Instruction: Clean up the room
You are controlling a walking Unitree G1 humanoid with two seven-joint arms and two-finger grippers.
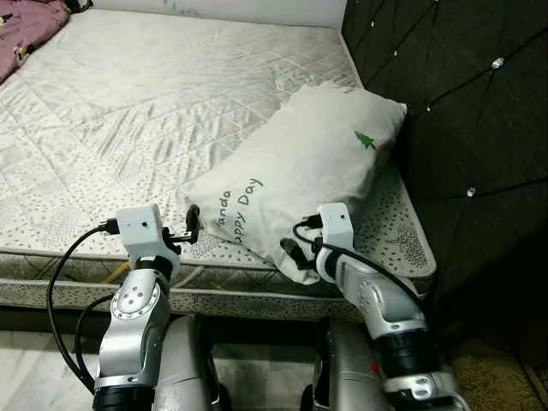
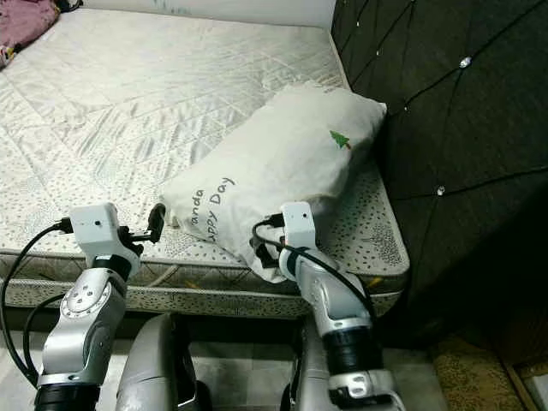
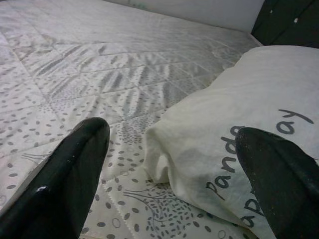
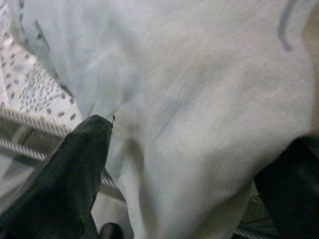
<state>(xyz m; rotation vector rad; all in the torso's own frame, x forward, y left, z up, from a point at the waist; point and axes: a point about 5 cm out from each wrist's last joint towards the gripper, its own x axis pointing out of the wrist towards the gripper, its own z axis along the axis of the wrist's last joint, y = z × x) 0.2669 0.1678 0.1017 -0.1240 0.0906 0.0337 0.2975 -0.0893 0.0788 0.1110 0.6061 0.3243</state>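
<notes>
**Pillow at mattress corner — both grippers at its near end**

A cream pillow [image 1: 300, 167] printed with lettering and a small green tree is observed lying on the bare quilted mattress [image 1: 128, 111], at the corner nearest the dark tufted headboard [image 1: 462, 111]. Its long axis runs diagonally: the near end overhangs the mattress edge towards the robot, while the far end rests against the headboard on the right.

The right gripper [image 4: 189, 174] is found at the pillow's near lower corner. Its fingers are spread wide, and cloth is seen bulging between them in the right wrist view; contact along one finger appears likely, but no closed grasp is judged to exist.

The left gripper [image 3: 174, 164] is held just beside the pillow's near left corner, above the mattress. Its fingers are likewise parted widely — one finger is seen over the bare quilting, the other over the printed lettering, so the corner lies between them. Nothing is held.

The right gripper is judged the nearer to a grip, being already pressed into the fabric. The pillow lies ahead of both sets of jaws and slightly to the right, its length running away from the robot.

A crumpled purple cloth [image 1: 30, 30] is noted at the far left of the mattress, well apart from the pillow.
</notes>
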